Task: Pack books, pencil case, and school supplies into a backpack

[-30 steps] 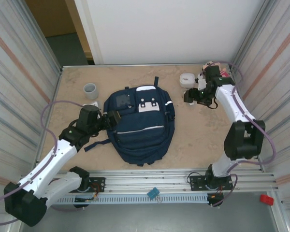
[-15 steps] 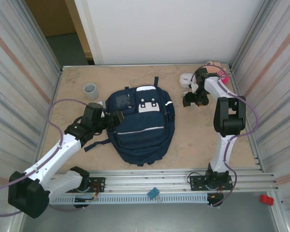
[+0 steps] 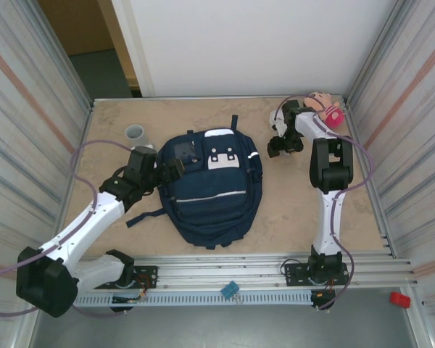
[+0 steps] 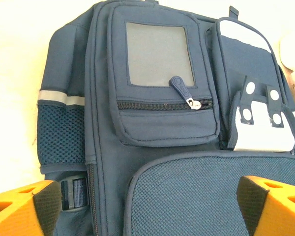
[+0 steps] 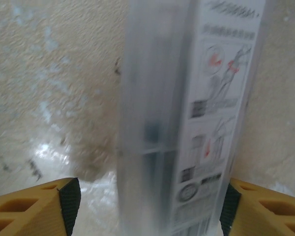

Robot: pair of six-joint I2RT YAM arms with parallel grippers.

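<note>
While your right arm folded its elbow in from the right edge of the tan speckled bench (image 3: 297,210) over the last second, the right gripper (image 3: 282,143) dropped close to the surface. It stayed near the far right corner, apart from the large navy blue fabric backpack (image 3: 210,196) lying mid-bench. Between its jaws stood the small white packet with red and black printed marks (image 5: 201,113), one pad seemingly against it and the other showing a gap (so you could not tell whether it was clamped or merely framed). Your left gripper (image 3: 172,167) crept toward the far edge along the backpack's left side, jaws spread wide and holding nothing. The front pocket's zip (image 4: 164,104) was closed, so nothing looked packed yet, and getting the backpack open seemed the next need.
</note>
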